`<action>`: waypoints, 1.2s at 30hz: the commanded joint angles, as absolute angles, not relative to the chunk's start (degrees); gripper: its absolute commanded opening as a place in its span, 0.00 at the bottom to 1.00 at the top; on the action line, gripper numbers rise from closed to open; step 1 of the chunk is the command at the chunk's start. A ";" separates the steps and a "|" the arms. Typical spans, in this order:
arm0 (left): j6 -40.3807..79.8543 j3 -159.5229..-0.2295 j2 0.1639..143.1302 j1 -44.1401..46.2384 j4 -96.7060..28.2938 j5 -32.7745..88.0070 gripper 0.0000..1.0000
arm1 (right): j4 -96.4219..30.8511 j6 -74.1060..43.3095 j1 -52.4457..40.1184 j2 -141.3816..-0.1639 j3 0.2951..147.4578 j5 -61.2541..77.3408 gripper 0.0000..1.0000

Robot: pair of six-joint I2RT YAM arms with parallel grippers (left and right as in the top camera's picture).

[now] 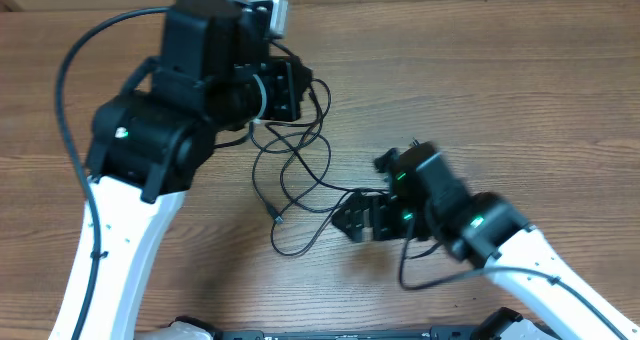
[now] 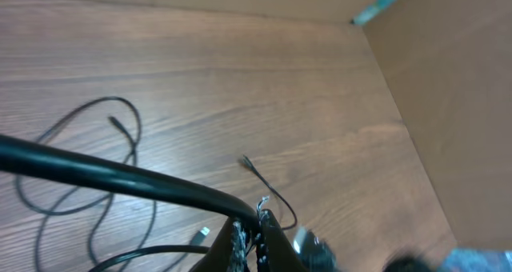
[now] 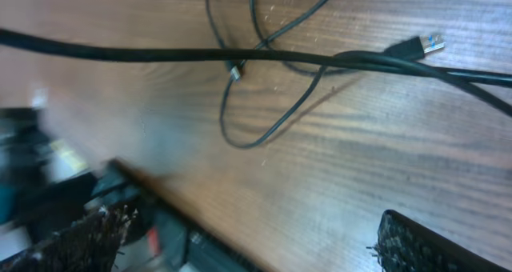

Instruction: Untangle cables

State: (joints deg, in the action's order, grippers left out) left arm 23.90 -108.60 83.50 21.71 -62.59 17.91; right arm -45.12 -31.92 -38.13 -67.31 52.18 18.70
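Step in hand: early separation of cables (image 1: 296, 170), thin black cords looped loosely mid-table between arms.

Left gripper (image 1: 283, 90) shut at tangle's upper end, apparently pinching a cord; grip unclear.

Right gripper (image 1: 356, 220) wide open, empty, just beside lower loops.

Next: right closes on one strand, draws away.

Wood-grain table (image 1: 520, 90); silvery USB plug (image 3: 416, 46).
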 commanded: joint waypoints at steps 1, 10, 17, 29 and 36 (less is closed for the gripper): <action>22.98 -110.10 81.34 19.62 -63.05 17.23 0.04 | -41.41 -46.09 -46.81 -66.81 53.32 -3.97 1.00; 23.11 -110.08 81.32 19.03 -64.23 17.39 0.04 | -34.46 -46.48 -52.01 -67.33 53.32 -4.49 1.00; 23.14 -110.08 81.32 19.03 -64.03 17.39 0.04 | -27.64 -48.40 -52.07 -70.32 53.32 -4.40 1.00; 23.11 -110.08 81.30 19.03 -64.07 14.81 0.04 | -30.63 -47.48 -52.07 -80.53 53.32 -4.51 1.00; 23.11 -110.08 81.32 19.03 -63.88 14.35 0.04 | -28.73 -34.76 -52.07 -81.78 53.32 -7.09 1.00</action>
